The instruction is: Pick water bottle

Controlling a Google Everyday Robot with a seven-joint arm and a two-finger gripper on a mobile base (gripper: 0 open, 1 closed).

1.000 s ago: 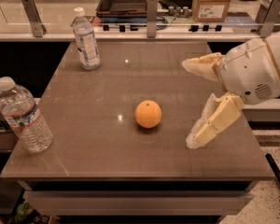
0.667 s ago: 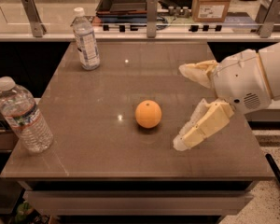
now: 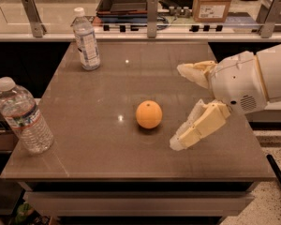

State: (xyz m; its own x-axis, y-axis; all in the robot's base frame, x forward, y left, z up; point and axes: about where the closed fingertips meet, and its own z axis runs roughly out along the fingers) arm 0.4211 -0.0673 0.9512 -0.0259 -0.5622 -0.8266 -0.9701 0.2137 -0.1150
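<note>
The water bottle (image 3: 23, 118) stands upright at the table's front left corner: wide, clear and ribbed, with a white cap and a narrow red, white and blue label band. My gripper (image 3: 178, 107) comes in from the right, over the table's right side, far from the bottle. Its two cream fingers (image 3: 199, 128) are spread wide apart and hold nothing.
An orange (image 3: 149, 114) lies at the table's middle, just left of the gripper. A slimmer bottle with a large pale label (image 3: 85, 40) stands at the back left. The brown table (image 3: 107, 153) ends at a railing with metal posts (image 3: 152, 15) behind; a cardboard box (image 3: 211, 3) lies beyond.
My gripper has moved left across the table toward the orange, still open. The bottles and the orange have not moved.
</note>
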